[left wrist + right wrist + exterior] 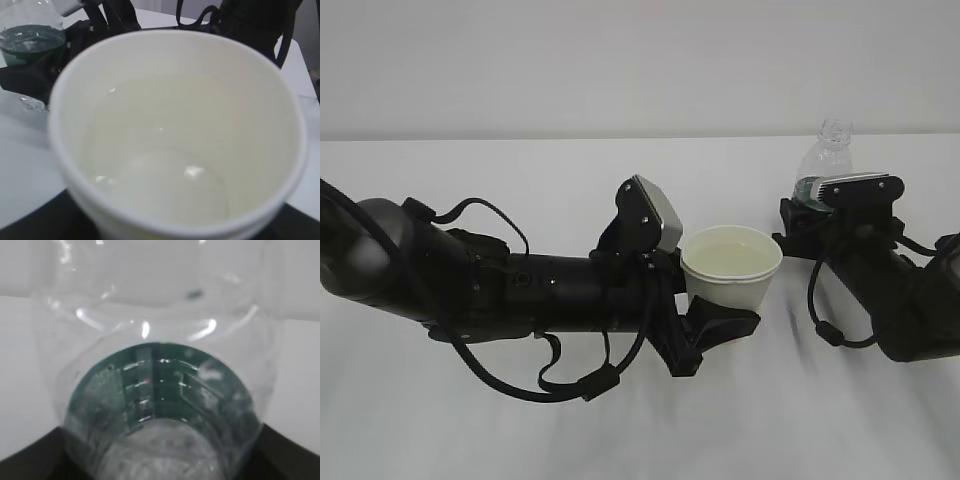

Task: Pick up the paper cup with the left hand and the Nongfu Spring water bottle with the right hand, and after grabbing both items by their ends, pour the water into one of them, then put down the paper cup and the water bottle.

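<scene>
The white paper cup (pixel 731 283) hangs just above the table at centre, and my left gripper (pixel 723 318) is shut on its lower end. Pale water (pixel 160 150) fills part of the cup (pixel 175 55). The clear Nongfu Spring water bottle (pixel 828 152) stands upright at the right, neck uncapped, with its green label (pixel 160 385) showing through the plastic. My right gripper (pixel 822 215) sits around its lower part, with black fingers (pixel 25 455) close on both sides. Whether they still press on the bottle is unclear.
The white table (pixel 470 440) runs up to a pale wall behind. The left arm (pixel 500 290), with its loose black cables, lies across the table's left half. The right arm (pixel 910 300) comes in from the right edge. A short gap separates cup and bottle.
</scene>
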Robot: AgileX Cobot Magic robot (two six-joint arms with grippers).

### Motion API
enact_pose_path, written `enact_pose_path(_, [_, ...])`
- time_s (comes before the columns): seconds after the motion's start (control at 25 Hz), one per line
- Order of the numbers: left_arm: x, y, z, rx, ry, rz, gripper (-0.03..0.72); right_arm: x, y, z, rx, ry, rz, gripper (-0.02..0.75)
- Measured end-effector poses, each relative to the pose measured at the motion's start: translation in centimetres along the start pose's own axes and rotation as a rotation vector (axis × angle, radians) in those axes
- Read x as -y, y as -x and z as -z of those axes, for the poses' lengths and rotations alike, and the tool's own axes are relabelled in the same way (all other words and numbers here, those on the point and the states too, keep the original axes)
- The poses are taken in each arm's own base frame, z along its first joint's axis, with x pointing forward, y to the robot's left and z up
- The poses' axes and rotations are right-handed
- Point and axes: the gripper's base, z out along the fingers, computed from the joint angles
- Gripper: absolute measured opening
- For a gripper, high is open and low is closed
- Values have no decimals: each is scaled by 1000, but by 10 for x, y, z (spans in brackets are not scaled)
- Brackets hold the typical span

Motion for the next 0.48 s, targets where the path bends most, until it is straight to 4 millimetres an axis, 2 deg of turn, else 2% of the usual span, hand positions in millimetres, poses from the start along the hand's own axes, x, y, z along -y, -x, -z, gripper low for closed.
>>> enact_pose_path(0.16, [0,0,0,0,0,1,453,0,0,0,0,0,0,544])
enact_pose_path(0.48, [0,0,0,1,1,2,453,0,-4,10,-29,3,1,558])
